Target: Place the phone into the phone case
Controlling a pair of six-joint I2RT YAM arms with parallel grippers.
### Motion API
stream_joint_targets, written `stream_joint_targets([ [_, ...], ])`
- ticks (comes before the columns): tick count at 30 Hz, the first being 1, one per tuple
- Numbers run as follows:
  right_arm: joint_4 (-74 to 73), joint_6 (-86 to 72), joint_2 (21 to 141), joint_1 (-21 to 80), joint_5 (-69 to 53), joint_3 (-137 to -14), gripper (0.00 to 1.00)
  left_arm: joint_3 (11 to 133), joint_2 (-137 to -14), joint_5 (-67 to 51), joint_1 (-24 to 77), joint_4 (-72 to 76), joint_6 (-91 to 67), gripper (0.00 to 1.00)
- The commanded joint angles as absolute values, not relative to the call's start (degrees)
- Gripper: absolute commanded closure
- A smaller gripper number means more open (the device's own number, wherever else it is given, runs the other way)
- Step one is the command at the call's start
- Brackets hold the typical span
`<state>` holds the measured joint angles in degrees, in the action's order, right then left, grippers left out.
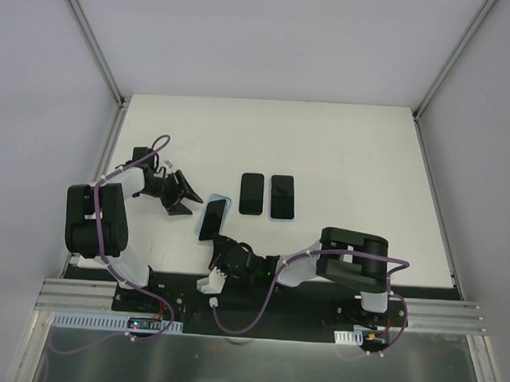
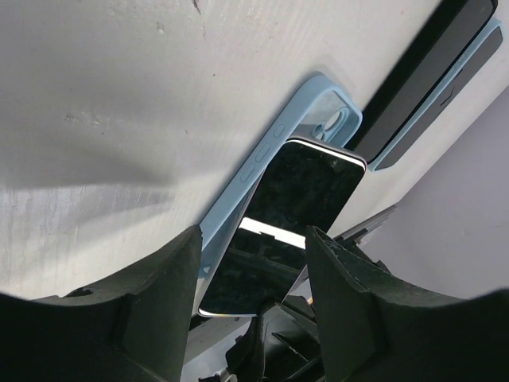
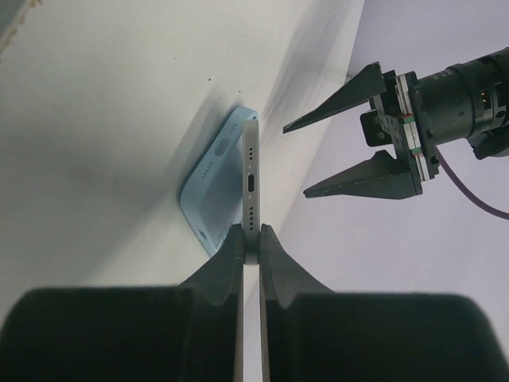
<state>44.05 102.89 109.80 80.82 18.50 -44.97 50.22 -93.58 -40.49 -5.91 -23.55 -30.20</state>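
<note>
Two grippers, one held phone. Right gripper [image 3: 251,243]: jaws clamped on the bottom edge of the phone [image 3: 251,179], which tilts over the light-blue phone case [image 3: 213,187] lying on the table [image 1: 348,161]. Left gripper [image 3: 296,161]: jaws apart, empty, just beside the case. Recommended handling: seat the far corners first, lower the phone flat, and brace the case rim against sliding.
</note>
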Motion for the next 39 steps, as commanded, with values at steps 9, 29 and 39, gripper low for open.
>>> stream_joint_targets([
  [9, 49.48, 99.76, 111.8, 81.21, 26.18, -48.43, 0.99, 46.76, -92.9, -30.33, -0.71, -21.8, -34.54, 0.68],
  [29, 56.15, 100.98, 115.31, 81.12, 22.68, -45.88, 0.97, 42.35, -83.33, -29.89, 1.58, -20.12, -38.32, 0.75],
  [39, 65.82, 104.32, 117.16, 80.86, 21.27, -43.24, 0.99, 54.74, -90.16, -24.34, 1.58, -24.61, -32.7, 0.54],
])
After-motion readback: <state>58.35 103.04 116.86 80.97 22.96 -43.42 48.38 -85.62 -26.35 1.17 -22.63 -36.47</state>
